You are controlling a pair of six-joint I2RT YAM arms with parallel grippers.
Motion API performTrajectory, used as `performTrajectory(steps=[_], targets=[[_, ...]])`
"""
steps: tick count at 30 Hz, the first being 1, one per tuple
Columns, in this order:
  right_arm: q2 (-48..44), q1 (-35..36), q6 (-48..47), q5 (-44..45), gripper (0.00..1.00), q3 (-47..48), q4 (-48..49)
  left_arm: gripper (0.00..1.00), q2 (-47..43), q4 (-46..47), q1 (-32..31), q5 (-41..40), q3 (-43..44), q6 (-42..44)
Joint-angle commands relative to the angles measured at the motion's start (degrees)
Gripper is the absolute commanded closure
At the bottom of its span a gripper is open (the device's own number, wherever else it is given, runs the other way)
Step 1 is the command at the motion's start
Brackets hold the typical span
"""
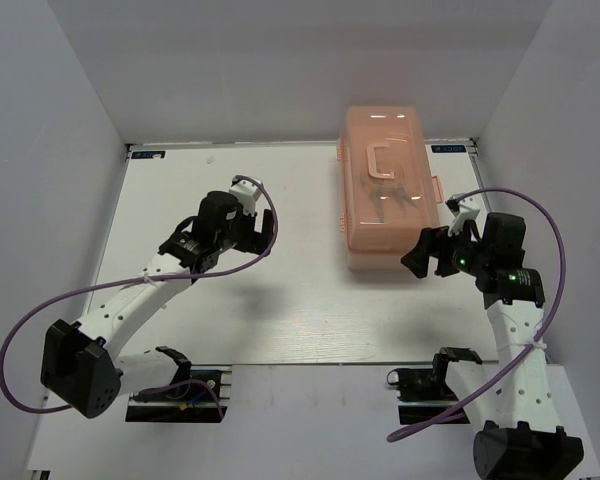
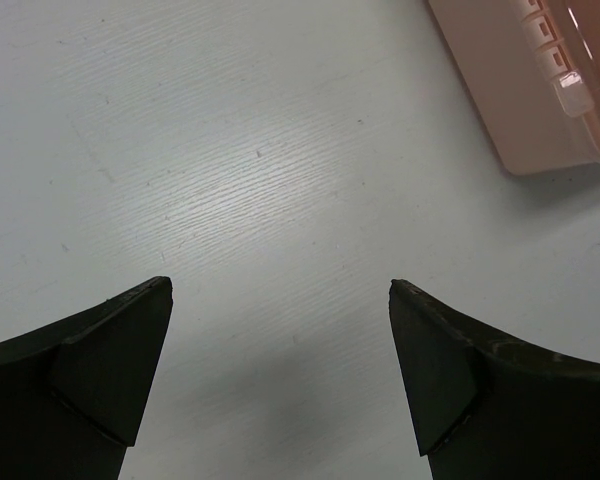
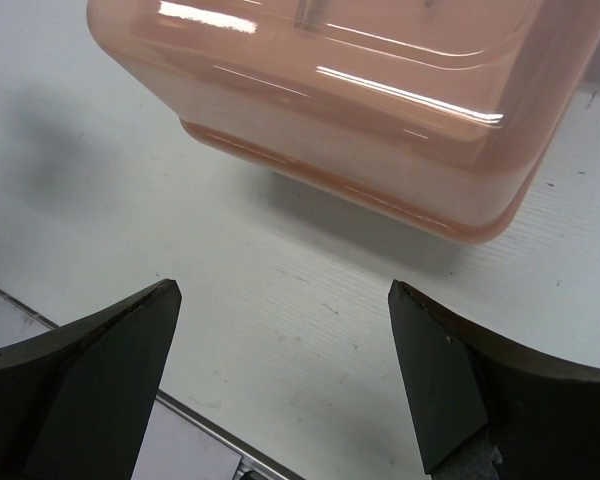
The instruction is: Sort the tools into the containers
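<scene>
A salmon-pink translucent toolbox [image 1: 390, 190] stands closed at the table's back right, its lid handle [image 1: 383, 160] lying flat on top. Its containers inside are hidden under the lid. The tools show only as dim dark shapes [image 1: 400, 197] through the lid. My left gripper [image 1: 264, 229] hovers open over bare table, well left of the box; its wrist view shows a corner of the toolbox [image 2: 540, 100] at top right beyond the gripper [image 2: 280, 285]. My right gripper [image 1: 413, 256] is open and empty at the box's near right corner, and the toolbox [image 3: 360, 110] fills the top of its view above the gripper [image 3: 280, 285].
White walls close the table in on the left, back and right. A metal rail [image 3: 195, 425] marks the table's near edge under the right gripper. Purple cables [image 1: 40, 310] loop off both arms. The arm mounts [image 1: 175, 395] sit along the near edge.
</scene>
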Motion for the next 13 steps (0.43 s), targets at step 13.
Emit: performTrajectory(steps=[13], targets=[[-1.83, 0.12, -0.98, 3.08, 0.09, -1.49, 0.92, 0.01, -2.55, 1.04, 0.2, 1.54, -0.8, 0.48]])
